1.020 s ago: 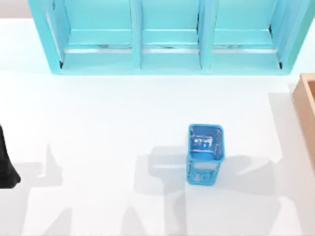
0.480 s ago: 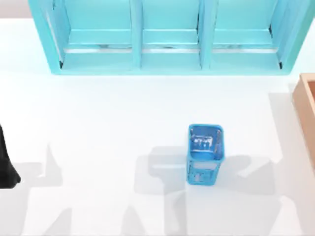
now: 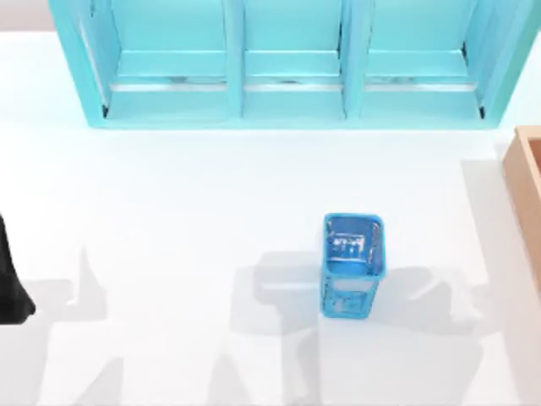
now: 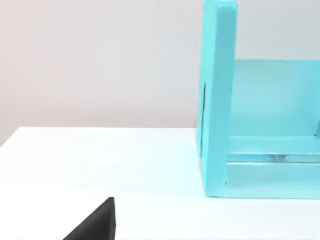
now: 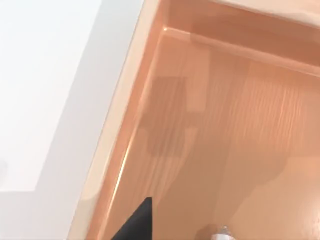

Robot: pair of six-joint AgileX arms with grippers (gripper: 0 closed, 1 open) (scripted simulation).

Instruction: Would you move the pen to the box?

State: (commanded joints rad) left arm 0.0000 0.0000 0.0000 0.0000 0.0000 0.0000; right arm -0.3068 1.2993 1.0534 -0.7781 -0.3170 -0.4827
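Observation:
The box (image 5: 210, 125) is light tan with raised straight walls, and the right wrist view looks down onto its floor from above. My right gripper (image 5: 180, 231) hangs over it, with one black finger (image 5: 136, 222) showing. The silver-grey end of the pen (image 5: 223, 233) pokes into view beside that finger, and the gripper is not shut on the pen. In the top view the box (image 3: 527, 190) is cut off by the right edge. My left gripper (image 3: 10, 288) is parked at the table's left edge.
A small blue mesh cup (image 3: 352, 264) stands upright right of the table's centre. A big turquoise shelf unit (image 3: 287, 63) spans the back; its end wall (image 4: 217, 100) is close to the left wrist camera. White tabletop lies between cup and box.
The arm's shadow to the right of the blue cup has slid further right, toward the box. The cup and the left arm have not moved.

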